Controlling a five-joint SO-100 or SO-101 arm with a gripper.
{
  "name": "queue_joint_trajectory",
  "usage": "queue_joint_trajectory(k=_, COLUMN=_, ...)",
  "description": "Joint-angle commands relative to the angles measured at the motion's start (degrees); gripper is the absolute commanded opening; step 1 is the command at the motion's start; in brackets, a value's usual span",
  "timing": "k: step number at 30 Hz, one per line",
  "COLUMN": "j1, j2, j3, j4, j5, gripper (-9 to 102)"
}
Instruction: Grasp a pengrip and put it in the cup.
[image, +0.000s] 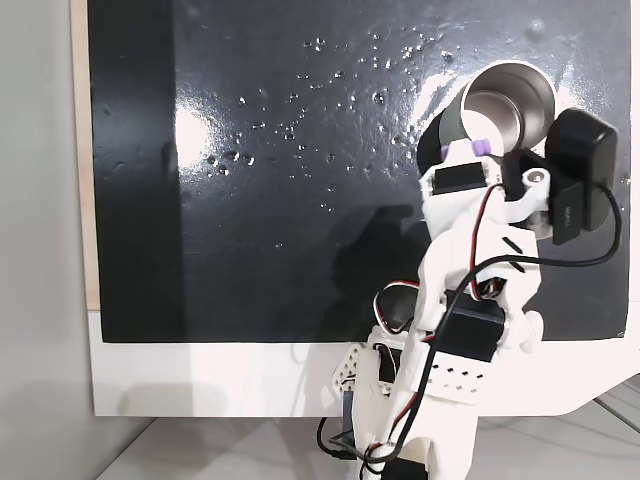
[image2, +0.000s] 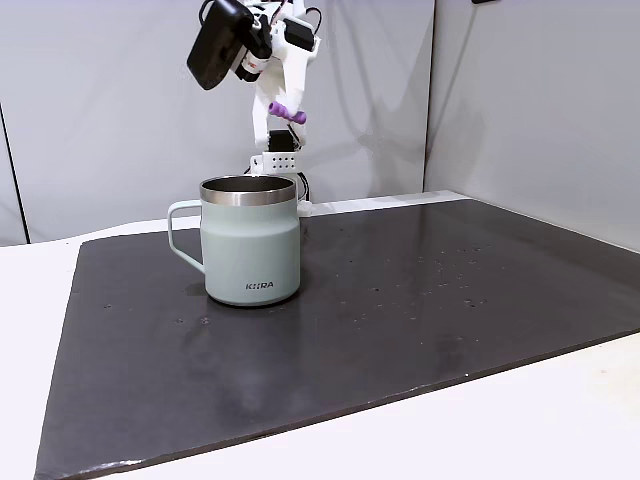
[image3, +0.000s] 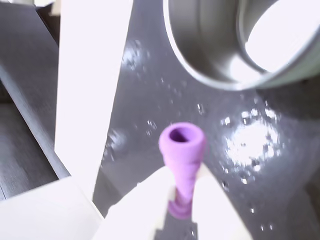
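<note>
My claw (image3: 181, 200) is closed on the pengrip (image3: 182, 150), the two white fingers (image3: 142, 210) pinching its lower end so that the flared open end sticks out ahead of me in the wrist view. In a fixed view from the side, the claw (image2: 284, 110) hangs high in the air with the purple pengrip (image2: 286, 111) lying roughly level in it, above and a little behind the cup (image2: 250, 240), clear of its rim. The cup stands upright on the dark mat (image2: 420, 300), handle to the left in that view, with a steel rim and pale grey-green sides. In a fixed view from above, the pengrip (image: 483, 146) shows as a small purple spot at the near edge of the cup (image: 508, 108) opening, just ahead of my white arm (image: 455, 300); whether it is truly over the opening or just short of it I cannot tell from that angle. In the wrist view the cup (image3: 220, 55) lies up and to the right, its shiny inside open to me, well apart from the pengrip. The mat rests on the white bench (image: 250, 380).
</note>
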Motion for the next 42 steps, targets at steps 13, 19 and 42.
queue_joint_trajectory(k=13, j1=7.6, j2=-11.1, j3=0.4, j4=-28.1, j5=-1.8, gripper=0)
queue_joint_trajectory(k=19, j1=7.5, j2=-12.4, j3=4.1, j4=-32.3, j5=-1.3, gripper=0)
queue_joint_trajectory(k=42, j1=8.1, j2=-9.2, j3=7.1, j4=-32.3, j5=0.3, gripper=31)
